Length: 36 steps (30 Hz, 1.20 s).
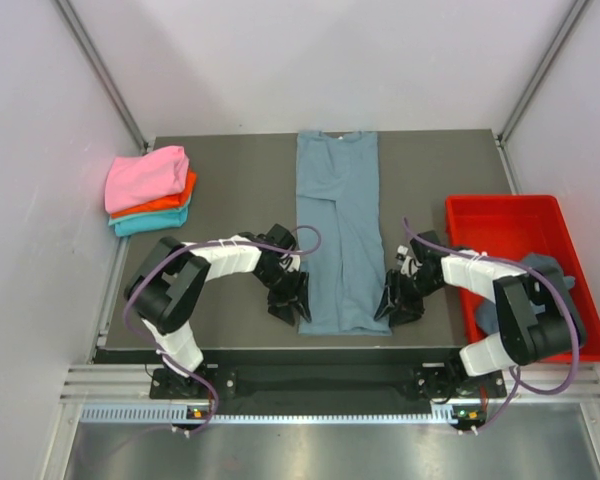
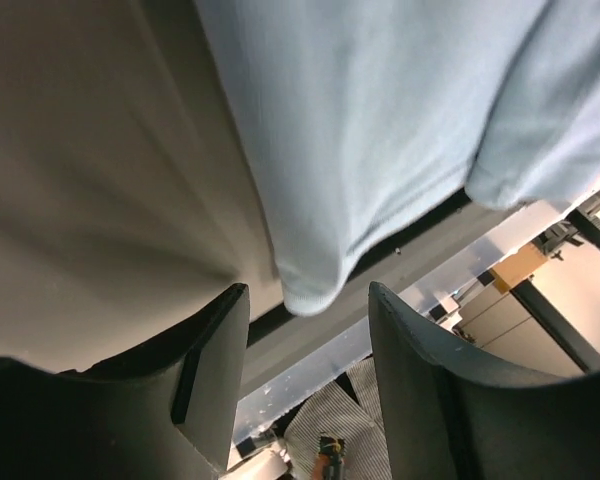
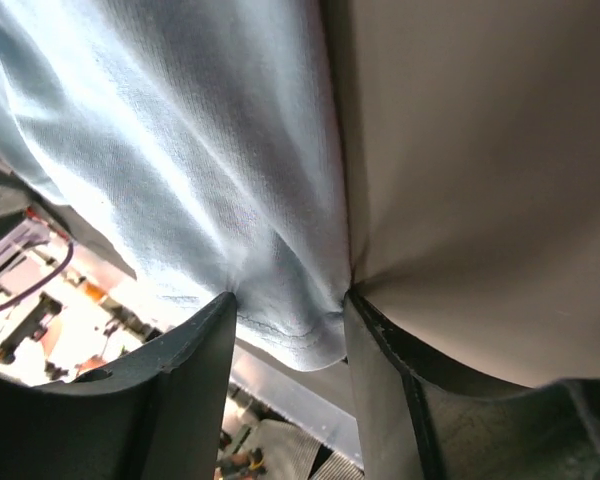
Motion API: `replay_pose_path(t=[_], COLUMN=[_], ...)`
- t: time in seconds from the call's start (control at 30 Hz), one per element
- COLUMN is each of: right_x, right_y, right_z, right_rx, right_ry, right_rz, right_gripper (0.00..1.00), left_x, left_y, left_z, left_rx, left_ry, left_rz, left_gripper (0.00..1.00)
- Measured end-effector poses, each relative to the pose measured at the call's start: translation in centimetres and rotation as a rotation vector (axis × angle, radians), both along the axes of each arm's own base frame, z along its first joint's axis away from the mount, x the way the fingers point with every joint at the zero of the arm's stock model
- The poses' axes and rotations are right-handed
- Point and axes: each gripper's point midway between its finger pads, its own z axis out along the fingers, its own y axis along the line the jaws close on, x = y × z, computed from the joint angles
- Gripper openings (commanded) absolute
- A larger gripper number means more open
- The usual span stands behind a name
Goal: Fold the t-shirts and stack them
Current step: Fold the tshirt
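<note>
Table (image 1: 230, 200): flat dark grey matte top, rectangular. It carries everything here, and both arms reach over it from the near edge.

Blue-grey t-shirt (image 1: 338, 220): soft fine-knit cotton, folded lengthwise into a long narrow strip. It lies flat and runs from between the two pincers to the table's far edge, collar at the far end. The hem end is nearest the pincers.

Red tray (image 1: 520, 225): shallow, glossy plastic, rectangular, just right of the right pincer. A crumpled slate-grey shirt (image 1: 545, 268) lies in its near part, partly hidden by the right arm.

Stack of folded shirts, well to the far left of the left pincer: pink (image 1: 145, 175) on top, orange (image 1: 170, 205) under it, teal (image 1: 145, 222) at the bottom, edges rounded.

Left pincer (image 1: 292, 305): at the strip's near-left corner. Its dark wedge-shaped fingers (image 2: 215, 370) are spread apart. The hem corner sits in the gap between them, clear of both, so nothing is held.

Right pincer (image 1: 392, 300): at the near-right corner. Its fingers (image 3: 190, 370) are spread too. The stitched hem corner fills the gap loosely and touches both tips, not clamped.

Purple cables (image 1: 130, 300) loop along both arms.
</note>
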Motion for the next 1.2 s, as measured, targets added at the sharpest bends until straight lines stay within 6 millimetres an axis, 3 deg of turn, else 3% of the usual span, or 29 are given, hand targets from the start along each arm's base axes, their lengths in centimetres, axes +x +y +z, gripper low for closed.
replay_pose_path(t=[0.13, 0.27, 0.33, 0.37, 0.47, 0.67, 0.9, 1.0, 1.2], right_x=[-0.2, -0.7, -0.9, -1.0, -1.0, -0.7, 0.2, 0.9, 4.8], right_y=[0.6, 0.7, 0.7, 0.7, 0.7, 0.8, 0.8, 0.7, 1.0], right_z=[0.0, -0.4, -0.6, -0.8, -0.9, -0.6, 0.6, 1.5, 5.5], right_rx=[0.015, 0.019, 0.018, 0.018, 0.021, 0.03, 0.051, 0.054, 0.08], right_ry=[0.016, 0.026, 0.032, 0.033, 0.029, 0.01, -0.065, -0.096, -0.24], right_rz=[0.001, -0.007, -0.012, -0.014, -0.016, -0.015, -0.021, -0.029, -0.028], right_gripper=[0.46, 0.21, 0.14, 0.06, 0.0, 0.0, 0.0, 0.0, 0.0], left_x=[0.1, 0.1, 0.0, 0.0, -0.1, -0.2, 0.0, 0.9, 6.2], left_y=[-0.4, -0.6, -0.7, -0.7, -0.9, -1.2, -1.2, -1.3, -2.5], left_z=[-0.6, -0.7, -0.7, -0.7, -0.9, -1.5, -1.4, -0.5, 5.8], left_rx=[0.0, -0.004, -0.006, -0.005, -0.003, 0.014, 0.025, 0.027, -0.041], left_ry=[0.033, 0.052, 0.059, 0.059, 0.061, 0.047, 0.017, -0.038, -0.301], left_rz=[0.02, 0.035, 0.038, 0.039, 0.04, 0.027, -0.003, -0.034, -0.074], left_gripper=[0.54, 0.52, 0.5, 0.47, 0.33, 0.01, 0.0, 0.0, 0.0])
